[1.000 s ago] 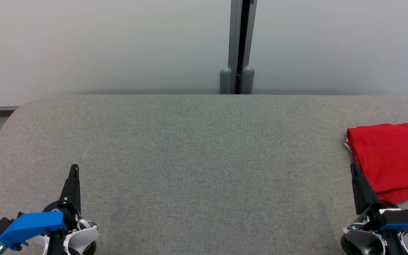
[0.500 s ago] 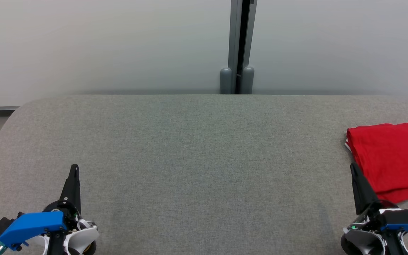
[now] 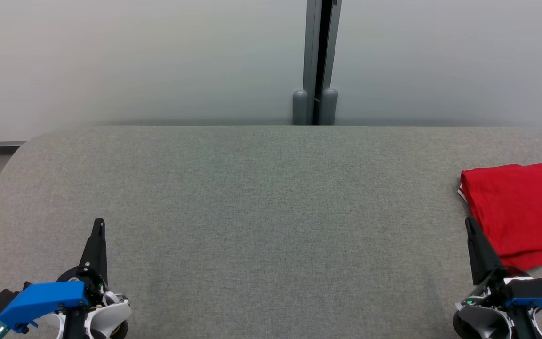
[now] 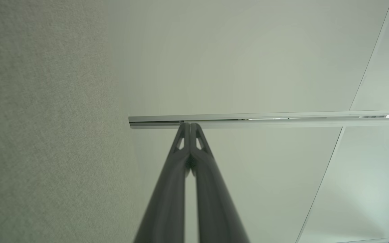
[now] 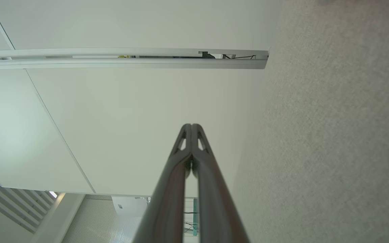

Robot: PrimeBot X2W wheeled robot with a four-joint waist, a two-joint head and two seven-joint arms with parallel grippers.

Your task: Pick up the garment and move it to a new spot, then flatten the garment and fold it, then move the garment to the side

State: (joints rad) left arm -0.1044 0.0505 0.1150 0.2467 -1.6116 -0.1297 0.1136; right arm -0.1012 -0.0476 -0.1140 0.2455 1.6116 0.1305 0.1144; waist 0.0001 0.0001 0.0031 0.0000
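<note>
Left pincer [image 3: 98,222] and right pincer [image 3: 468,221] closed tight, empty; right seemingly just beside red garment [image 3: 520,207].

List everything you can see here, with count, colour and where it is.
garment: one, red, folded, far right of the table
table: one, grey fabric, across the foreground
wall: two panels, pale, behind the table
post: one, grey, between the panels
left fingers: two, dark, shut, lower left over the table
right fingers: two, dark, shut, lower right by the garment
</note>
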